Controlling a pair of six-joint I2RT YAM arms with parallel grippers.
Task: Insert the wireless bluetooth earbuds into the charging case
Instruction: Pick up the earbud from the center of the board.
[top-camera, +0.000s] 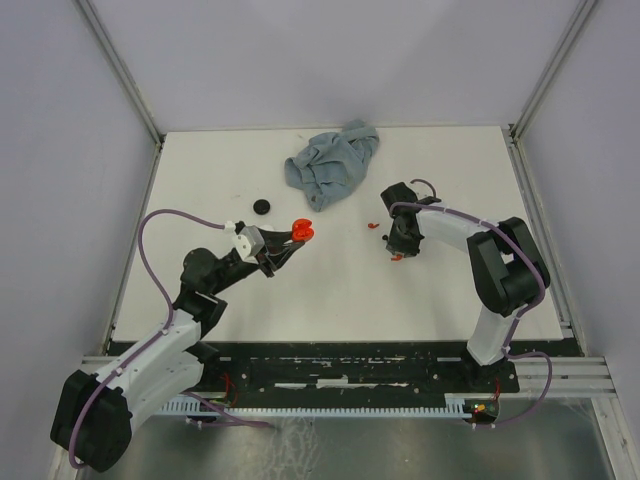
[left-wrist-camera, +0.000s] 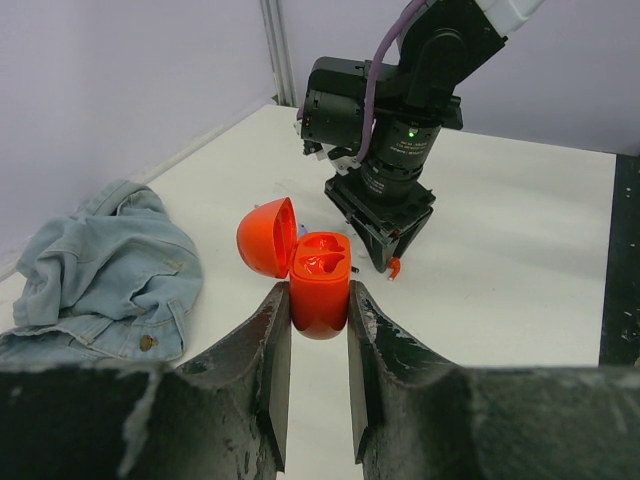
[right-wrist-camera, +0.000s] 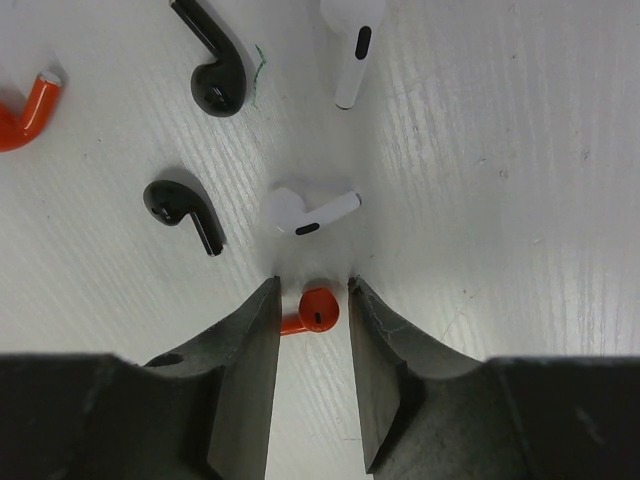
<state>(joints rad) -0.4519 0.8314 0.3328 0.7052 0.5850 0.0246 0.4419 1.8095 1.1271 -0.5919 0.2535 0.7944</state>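
Earbuds (top-camera: 372, 227) show from above only as red and black specks on the white table (top-camera: 200, 290), right of centre, just beside the downward-pointing right gripper (top-camera: 398, 248). The left gripper (top-camera: 298, 237) holds the red charging case (top-camera: 303, 230) near the middle, apart from them. A crumpled blue cloth (top-camera: 333, 165) lies at the far side, with a black disc (top-camera: 263, 206) to its near left.

From the left wrist, the fingers (left-wrist-camera: 270, 350) are clamped on the charging case (left-wrist-camera: 320, 290), which stands upright with its lid (left-wrist-camera: 267, 238) hinged open to the left. The right gripper stands beyond it, and the cloth lies to the left.

From the right wrist, the jaws stand narrowly apart around a red earbud (right-wrist-camera: 318, 308) on the table; whether they pinch it I cannot tell. Just beyond lies a white earbud (right-wrist-camera: 300, 213), and another white one (right-wrist-camera: 352, 40) lies farther off. A black earbud (right-wrist-camera: 182, 205) and a second black one (right-wrist-camera: 212, 72) lie to the left, and a second red one (right-wrist-camera: 25, 112) lies at the far left.
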